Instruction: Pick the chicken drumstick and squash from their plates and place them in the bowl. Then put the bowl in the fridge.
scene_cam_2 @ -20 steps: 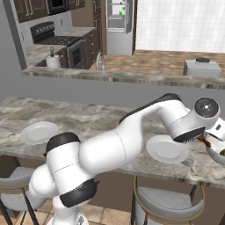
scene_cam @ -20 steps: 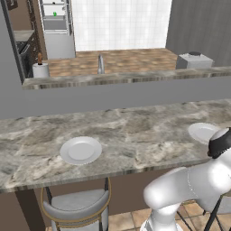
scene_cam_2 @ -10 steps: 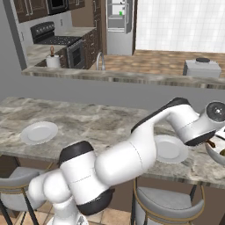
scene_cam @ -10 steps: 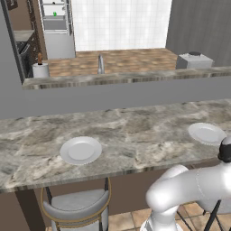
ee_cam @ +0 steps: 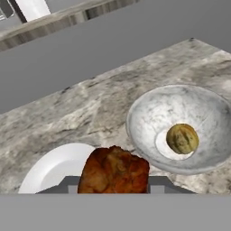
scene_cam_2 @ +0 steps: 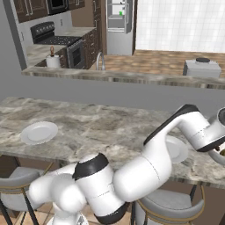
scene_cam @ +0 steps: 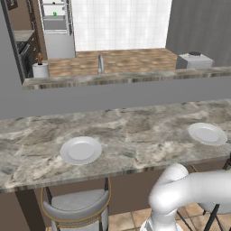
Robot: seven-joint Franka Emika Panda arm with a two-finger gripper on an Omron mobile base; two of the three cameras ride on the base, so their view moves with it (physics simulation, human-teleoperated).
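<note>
The chicken drumstick (ee_cam: 115,170) sits at the bottom of the hand view, right against the end effector, above the near rim of a white plate (ee_cam: 52,170) and just left of the bowl (ee_cam: 149,115). The end effector's fingertips are hidden behind the meat, so a firm grasp cannot be confirmed from the hand view, though the drumstick appears to be held clear of the plate. How far the fingers stand apart cannot be told.

The bowl rests on the marbled table (ee_cam: 76,115), just right of that plate and close to touching it. Inside the bowl, a little right of its centre, lies the squash (ee_cam: 182,138), a small round yellowish-brown piece.

In the right base view the arm reaches out to the far right, its wrist above the table's right end; the plate (scene_cam_2: 178,149) lies partly behind the forearm, and the bowl's rim (scene_cam_2: 218,157) shows at the picture's right edge. The second plate (scene_cam_2: 39,132) lies well apart from the bowl, toward the table's left end (scene_cam: 81,150).

The fridge (scene_cam_2: 117,24) stands open far behind the bowl, beyond the rear counter (scene_cam_2: 132,77).
</note>
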